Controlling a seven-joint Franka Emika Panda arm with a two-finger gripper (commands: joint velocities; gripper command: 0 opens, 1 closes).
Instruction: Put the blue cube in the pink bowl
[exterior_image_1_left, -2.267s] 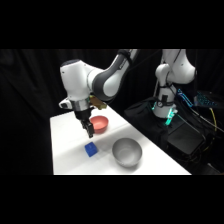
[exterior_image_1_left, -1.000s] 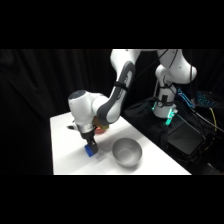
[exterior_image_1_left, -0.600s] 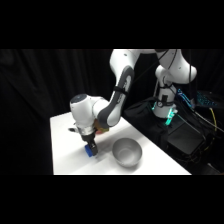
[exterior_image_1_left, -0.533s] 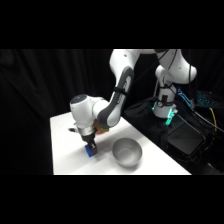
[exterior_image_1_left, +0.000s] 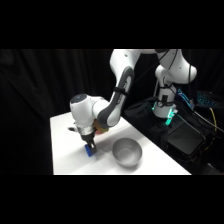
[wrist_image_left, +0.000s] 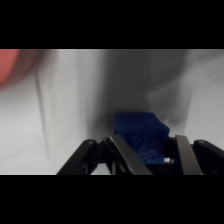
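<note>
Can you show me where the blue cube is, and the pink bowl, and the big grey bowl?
blue cube (wrist_image_left: 140, 131): wrist view, on its top face.
pink bowl (wrist_image_left: 11, 65): wrist view, on the bit showing at the upper left edge.
grey bowl (exterior_image_1_left: 126, 151): side view, inside its hollow.

The cube (exterior_image_1_left: 90, 149) sits on the tabletop (exterior_image_1_left: 65, 150) at lower centre-left of the side view, between the pincer's fingers. The big bowl (exterior_image_1_left: 126, 152) stands to its right. The small bowl (wrist_image_left: 12, 65) lies behind, largely hidden by the arm, showing at the wrist view's upper left.
</note>
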